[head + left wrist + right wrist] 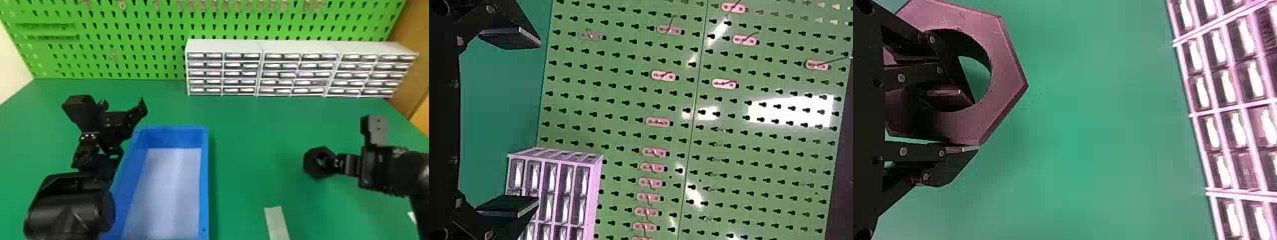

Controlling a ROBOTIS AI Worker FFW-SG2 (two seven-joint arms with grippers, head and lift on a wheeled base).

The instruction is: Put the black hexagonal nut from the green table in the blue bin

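At the right of the head view, my right gripper (336,164) holds the black hexagonal nut (311,162) above the green table (249,134). In the right wrist view, one finger of the right gripper (970,125) sits inside the hole of the nut (1008,75) and the other lies against its outer side, so the ring wall is between them. The blue bin (204,178) stands left of the nut, apart from it. My left gripper (126,108) is parked beside the bin's far left corner, its fingers wide apart with nothing between them; the left wrist view also has this gripper (511,122).
White drawer cabinets (223,73) stand along the table's back, before a green pegboard (127,41). A pale strip (277,223) lies near the front, between the bin and the right arm. The left forearm (70,204) reaches over the bin's left side.
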